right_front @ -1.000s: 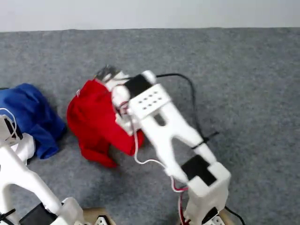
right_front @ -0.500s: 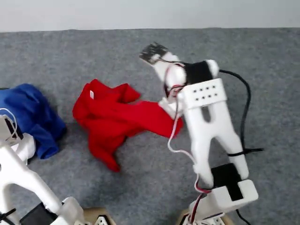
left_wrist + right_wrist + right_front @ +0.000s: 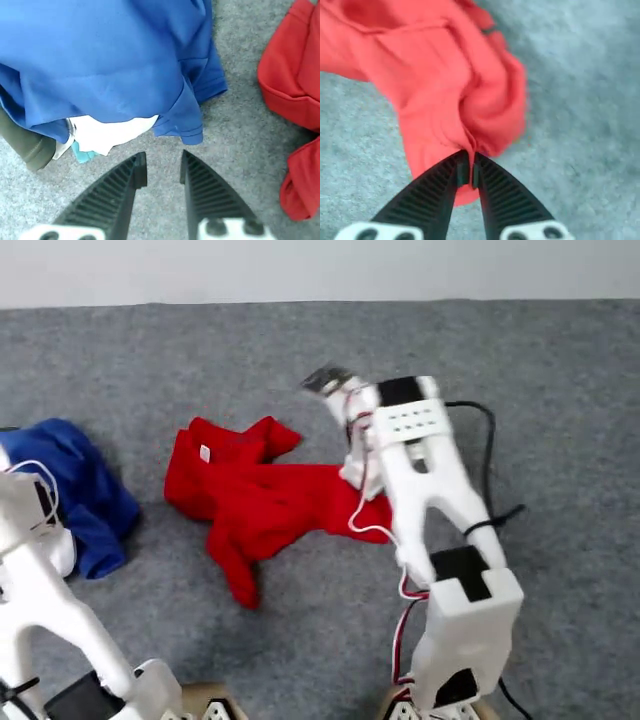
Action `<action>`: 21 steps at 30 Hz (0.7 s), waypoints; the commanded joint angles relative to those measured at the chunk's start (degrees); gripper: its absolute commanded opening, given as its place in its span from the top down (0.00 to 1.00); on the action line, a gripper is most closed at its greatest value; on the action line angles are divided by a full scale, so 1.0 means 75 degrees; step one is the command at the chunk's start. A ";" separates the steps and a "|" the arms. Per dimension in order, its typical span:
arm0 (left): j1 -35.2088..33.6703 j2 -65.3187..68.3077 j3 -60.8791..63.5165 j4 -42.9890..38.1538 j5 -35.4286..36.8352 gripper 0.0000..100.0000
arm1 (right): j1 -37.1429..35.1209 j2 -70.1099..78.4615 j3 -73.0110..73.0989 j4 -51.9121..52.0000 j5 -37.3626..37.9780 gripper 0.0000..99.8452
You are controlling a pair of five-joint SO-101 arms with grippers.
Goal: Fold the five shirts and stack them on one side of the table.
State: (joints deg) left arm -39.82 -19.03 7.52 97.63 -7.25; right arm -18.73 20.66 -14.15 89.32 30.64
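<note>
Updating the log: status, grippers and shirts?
Right gripper shut on red shirt, shirt unfolded. Left gripper open beside blue shirt. Blue shirt lies over other clothes.

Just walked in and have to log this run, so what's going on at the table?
The right gripper is shut on an edge of the red shirt, which lies crumpled on the grey table. The left gripper hangs open beside a blue shirt; that one lies on top of white and olive garments. Neither the red nor the blue shirt looks folded.
</note>
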 commanded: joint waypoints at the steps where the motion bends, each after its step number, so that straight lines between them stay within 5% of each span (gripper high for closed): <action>1: 0.0059 -0.0293 -0.0053 -0.0176 -0.0059 0.90 | -0.0334 -0.0123 -0.0047 0.0088 0.0035 0.88; 21: 0.0082 -0.0223 -0.0006 -0.0563 -0.0035 0.90 | -0.0955 -0.0135 -0.0457 0.1788 0.0035 0.82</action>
State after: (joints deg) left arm -39.65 -19.03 7.60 94.46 -7.25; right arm -24.26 20.66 -14.86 100.40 30.64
